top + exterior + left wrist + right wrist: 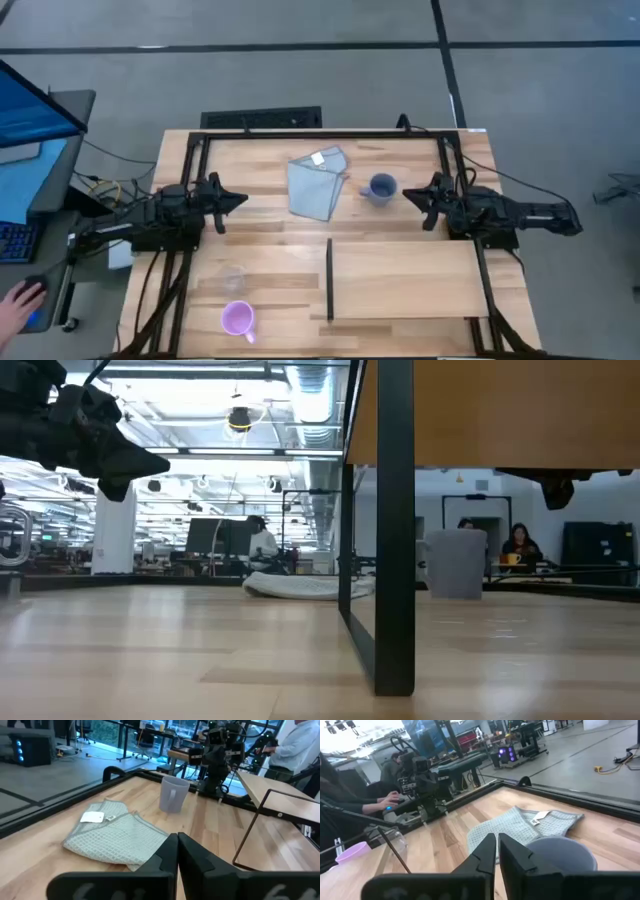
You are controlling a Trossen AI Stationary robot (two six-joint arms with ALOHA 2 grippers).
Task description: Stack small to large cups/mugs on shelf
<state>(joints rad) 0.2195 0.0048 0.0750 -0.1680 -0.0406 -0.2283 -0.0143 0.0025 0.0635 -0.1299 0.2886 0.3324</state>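
- We see the shelf (410,278) bare, its black divider strip (329,279) facing the pink-purple mug (237,319) and clear cup (233,277).
- Beyond the shelf, the grey-blue mug (380,188) stands beside a folded cloth (316,184).
- The left gripper (232,200) and right gripper (412,197) flank them, the left shut and the right slightly open, holding nothing.

No text or label can be read.

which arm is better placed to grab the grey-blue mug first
Right. The right gripper sits just beside the grey-blue mug, which shows partly in its wrist view. The left gripper is farther off, with the folded cloth lying between it and the mug.
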